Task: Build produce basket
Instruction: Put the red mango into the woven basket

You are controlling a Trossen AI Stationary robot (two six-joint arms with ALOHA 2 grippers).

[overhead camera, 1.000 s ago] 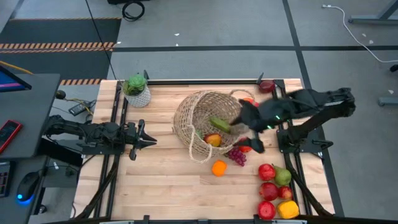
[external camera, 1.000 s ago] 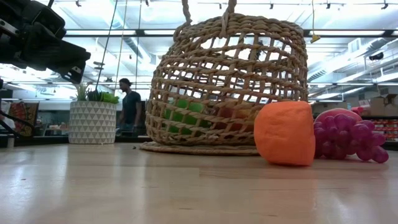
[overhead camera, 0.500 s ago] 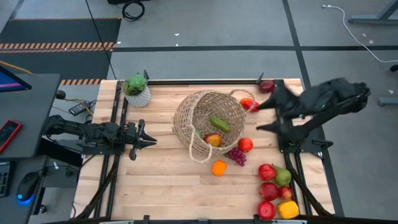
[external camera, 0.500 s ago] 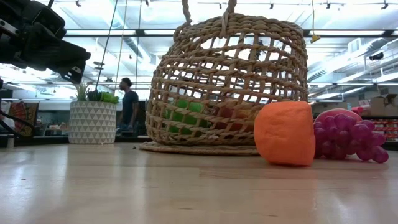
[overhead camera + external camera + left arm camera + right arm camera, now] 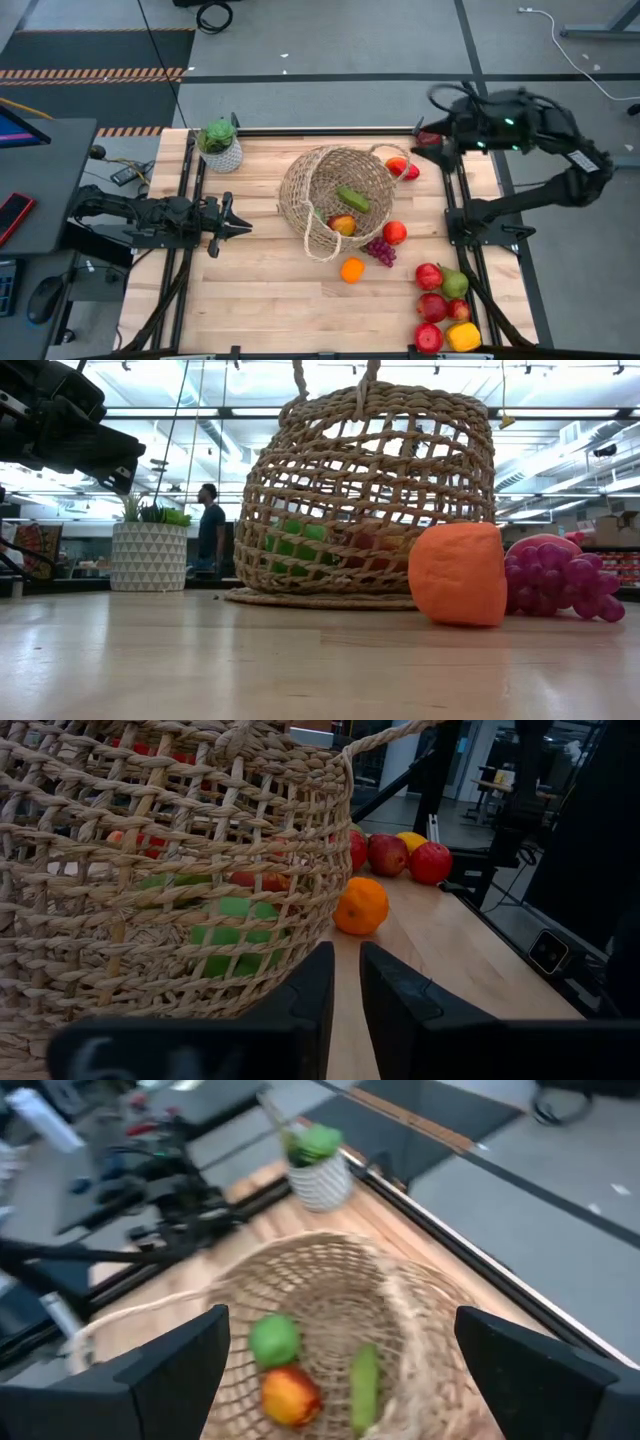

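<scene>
My left gripper (image 5: 243,228) is held above the table's left side, fingers together, empty, pointing at the basket (image 5: 338,196). My right gripper (image 5: 436,140) hangs raised over the far right corner, fingers spread wide, empty. The basket stands mid-table holding a cucumber (image 5: 352,199), green apple (image 5: 274,1340) and another fruit; orange (image 5: 351,270), grapes (image 5: 381,251) and further produce lie beside it, potted plant (image 5: 220,145) beyond.

Robot body: two dark arms with two-finger grippers.
Left arm (image 5: 140,218) matte black, jointed segments, ending in slim pointed left gripper (image 5: 243,227). Right arm (image 5: 530,125) black with small green indicator lights; right gripper fingers (image 5: 170,1370) are broad, flat, dark slabs.
</scene>
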